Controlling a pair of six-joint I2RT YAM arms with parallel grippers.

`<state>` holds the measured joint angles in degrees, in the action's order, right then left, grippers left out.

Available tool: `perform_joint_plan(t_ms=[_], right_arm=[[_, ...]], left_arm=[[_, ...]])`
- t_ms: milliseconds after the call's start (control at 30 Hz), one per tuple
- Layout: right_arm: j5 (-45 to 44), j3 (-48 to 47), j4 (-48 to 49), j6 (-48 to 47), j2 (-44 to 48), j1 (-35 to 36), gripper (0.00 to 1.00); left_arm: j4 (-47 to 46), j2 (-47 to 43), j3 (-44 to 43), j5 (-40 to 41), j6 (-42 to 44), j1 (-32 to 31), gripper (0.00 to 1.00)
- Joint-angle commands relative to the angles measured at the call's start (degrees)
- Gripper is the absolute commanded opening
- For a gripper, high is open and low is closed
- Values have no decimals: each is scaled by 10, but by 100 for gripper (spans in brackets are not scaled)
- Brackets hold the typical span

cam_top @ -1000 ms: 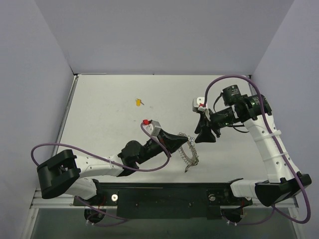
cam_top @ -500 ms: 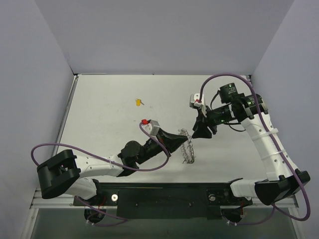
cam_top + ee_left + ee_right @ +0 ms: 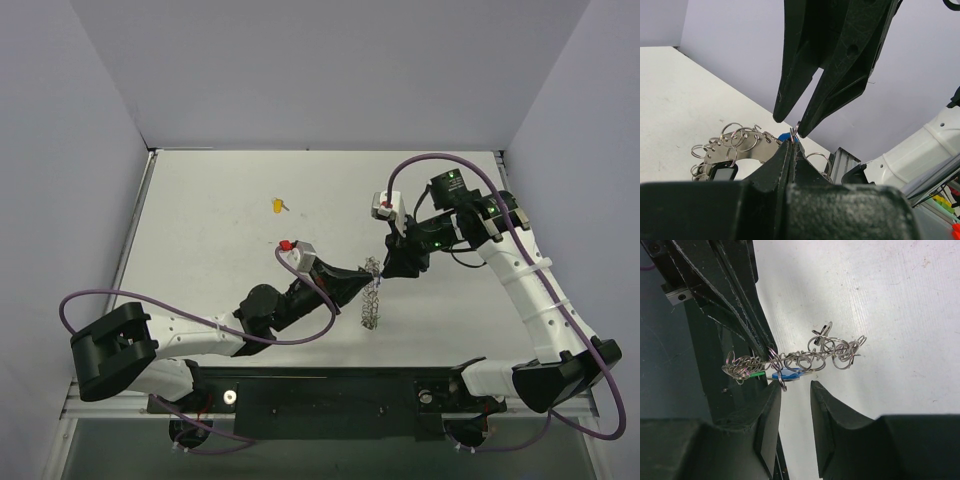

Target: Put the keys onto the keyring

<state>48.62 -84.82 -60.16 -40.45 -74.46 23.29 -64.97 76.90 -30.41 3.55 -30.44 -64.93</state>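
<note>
The keyring [image 3: 372, 297] is a silvery band hung with many small split rings. It dangles from my left gripper [image 3: 368, 272], which is shut on one of its small rings [image 3: 794, 131]. A blue key [image 3: 790, 374] and a green key [image 3: 756, 374] hang among the rings, and the blue key [image 3: 784, 136] also peeks out beside the left fingers [image 3: 782, 160]. My right gripper [image 3: 795, 386] is open beside the top of the keyring, its left fingertip [image 3: 775, 388] touching a hanging ring. In the top view the right gripper [image 3: 392, 266] sits close against the left one. A yellow key [image 3: 278, 206] lies alone on the table.
The white table [image 3: 200, 250] is walled by grey panels at the back and both sides. Purple cables loop over each arm. A black rail [image 3: 320, 395] carrying the arm bases runs along the near edge. A small black tag [image 3: 722, 172] hangs from the keyring.
My right gripper has moved only slightly left, close beside the left gripper at the keyring, and its jaws have narrowed. The left gripper has barely moved and still holds the keyring.
</note>
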Motion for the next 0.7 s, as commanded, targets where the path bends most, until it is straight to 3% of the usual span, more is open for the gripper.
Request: perform_joint_plan(t_ms=[0,333,400,500,667], right_arm=[[-4,-1,0,11,11,-3,24],[38,1,-53,-61,9,25,19],[37,-5,-59,-68,8,26,16],[38,-11,-75,-78,7,26,0],[24,-10,-74,-82,10,27,0]], left_arm=[[-53,-25,-6,5,-11,-2,0],[-53,-23,-7,1,-13,-2,0],[-53,-21,-9,-1,-14,-2,0],[-56,-18,-9,0,-15,-1,0],[-82,-18,0,18,-25,-1,0]])
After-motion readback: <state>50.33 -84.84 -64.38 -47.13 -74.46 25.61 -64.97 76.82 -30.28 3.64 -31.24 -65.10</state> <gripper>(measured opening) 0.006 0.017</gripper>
